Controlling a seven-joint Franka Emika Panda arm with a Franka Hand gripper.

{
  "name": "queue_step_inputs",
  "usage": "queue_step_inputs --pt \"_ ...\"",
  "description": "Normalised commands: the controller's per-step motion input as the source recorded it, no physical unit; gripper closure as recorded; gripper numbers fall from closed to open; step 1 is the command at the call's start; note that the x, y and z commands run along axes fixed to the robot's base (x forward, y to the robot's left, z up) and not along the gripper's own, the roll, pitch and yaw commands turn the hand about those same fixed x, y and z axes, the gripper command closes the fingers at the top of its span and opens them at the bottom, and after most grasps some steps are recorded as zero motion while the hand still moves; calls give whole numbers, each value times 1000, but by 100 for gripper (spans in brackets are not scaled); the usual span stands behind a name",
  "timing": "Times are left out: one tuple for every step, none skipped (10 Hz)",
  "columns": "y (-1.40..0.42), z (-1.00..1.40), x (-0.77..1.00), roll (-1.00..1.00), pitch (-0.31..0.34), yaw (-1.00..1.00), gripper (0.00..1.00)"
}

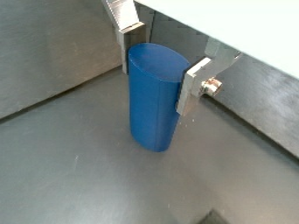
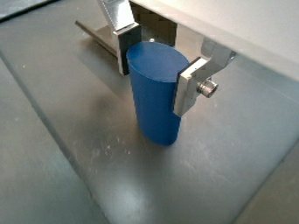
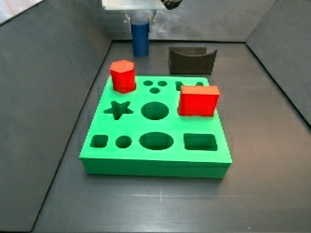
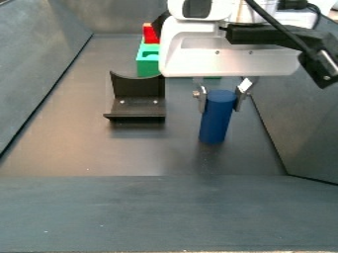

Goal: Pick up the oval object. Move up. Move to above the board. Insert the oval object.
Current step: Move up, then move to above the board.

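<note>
In both wrist views we saw the hand (image 1: 160, 61) (image 2: 160, 59) pinching the oval object (image 1: 155, 98) (image 2: 156, 94), which stood upright on the bench (image 1: 70, 166), long axis vertical.

The gripper (image 1: 158, 59) points straight down near the floor — its two silver fingers (image 2: 193, 83) squeeze a blue peg (image 1: 153, 96).

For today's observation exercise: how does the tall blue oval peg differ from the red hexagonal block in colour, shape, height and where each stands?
The tall blue oval peg is blue with rounded sides; the red hexagonal block is red and six-sided. The peg is taller than the hexagonal block. The peg stands on the grey floor beyond the green board, between the fingers of the gripper; the hexagonal block stands on the board, untouched. Both stand upright.
</note>
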Motion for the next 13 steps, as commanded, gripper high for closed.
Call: queue_step_inputs --pt "73 823 -64 2 18 15 100" --pt "47 735 -88 3 44 2 100" --pt "19 564 -55 28 43 -10 100" --pt "19 464 -46 39 50 -12 100" --pt "12 254 -33 62 54 -15 100" --pt "-367 1000 -301 128 -239 153 100" --pt "-377 1000 -310 142 -236 151 100" --pt "-361 1000 -310 160 -221 133 100" --pt "-305 1000 -268 189 -137 78 100" --pt "-278 1000 -245 174 -72 53 100" --pt "-253 1000 -223 144 -9 40 100" --pt "-238 1000 -207 129 19 33 100" --pt "-212 1000 -183 112 37 29 100"
